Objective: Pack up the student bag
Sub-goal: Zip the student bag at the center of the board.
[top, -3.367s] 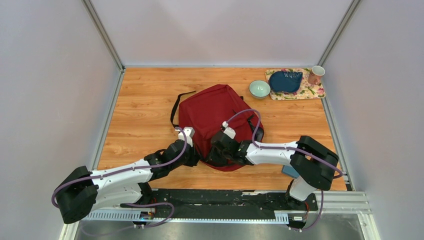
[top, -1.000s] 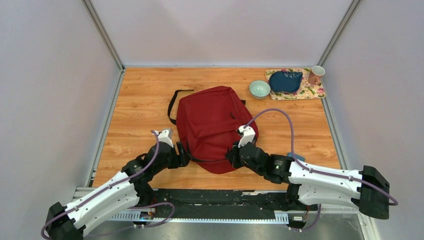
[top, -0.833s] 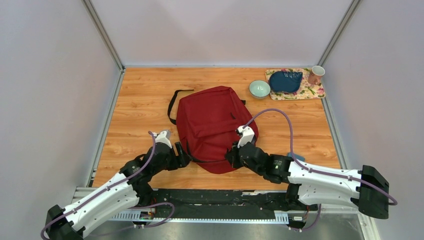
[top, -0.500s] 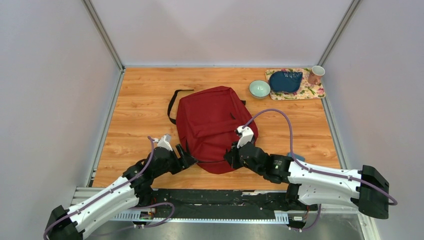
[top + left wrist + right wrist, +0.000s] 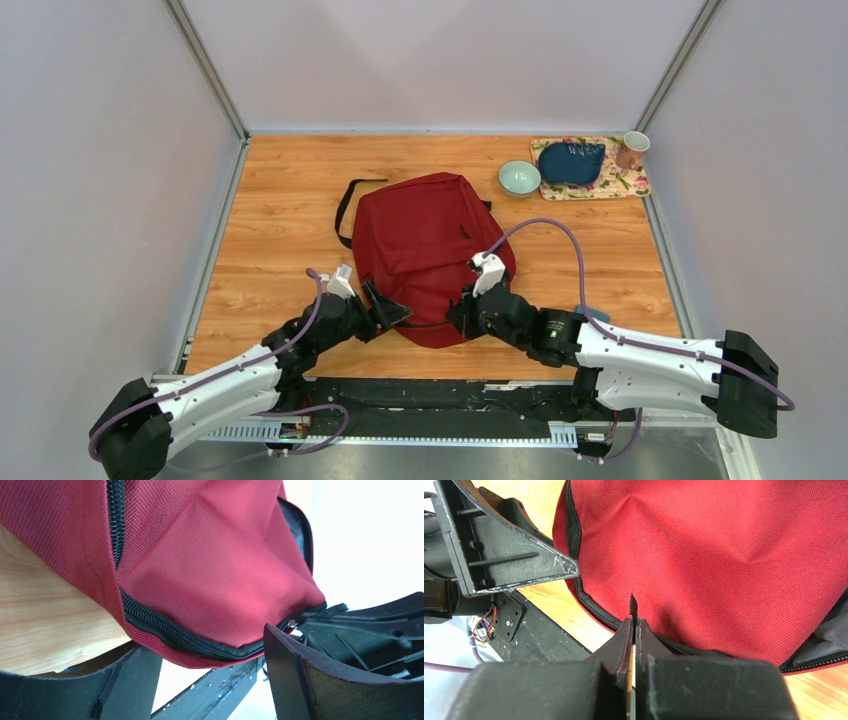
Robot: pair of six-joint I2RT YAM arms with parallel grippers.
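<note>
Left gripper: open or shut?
Open. Left wrist view: fingers of the left gripper stand wide apart, zippered edge of the student bag between them.

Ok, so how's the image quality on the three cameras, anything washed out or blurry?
Top external: evenly lit and sharp, no glare, student bag clear. Left wrist: the background at upper right is blown out white; the bag's weave is crisp, the left gripper's fingers dark. Right wrist: weave sharp, the right gripper's fingers near the lens soft.
</note>
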